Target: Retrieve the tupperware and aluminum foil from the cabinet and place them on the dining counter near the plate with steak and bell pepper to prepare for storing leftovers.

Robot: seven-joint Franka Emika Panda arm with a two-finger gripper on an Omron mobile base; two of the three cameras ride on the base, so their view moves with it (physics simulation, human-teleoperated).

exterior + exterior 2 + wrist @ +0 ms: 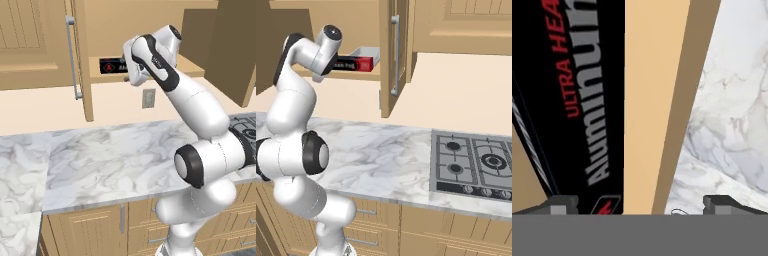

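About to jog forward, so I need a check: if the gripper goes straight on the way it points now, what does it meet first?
Likely the cabinet shelf, centred between the open gripper tips. The aluminum foil lies off to one side, by one tip. Depth is unclear.

The aluminum foil [353,64], a slim black box with red ends and white "Aluminum" lettering (a red triangle logo at one end), lies flat on the open light-wood cabinet's [387,55] shelf beside the pale tupperware [367,52].

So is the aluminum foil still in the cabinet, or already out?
In. The aluminum foil lies flat on the shelf inside the open cabinet, and the open gripper has not closed on it.
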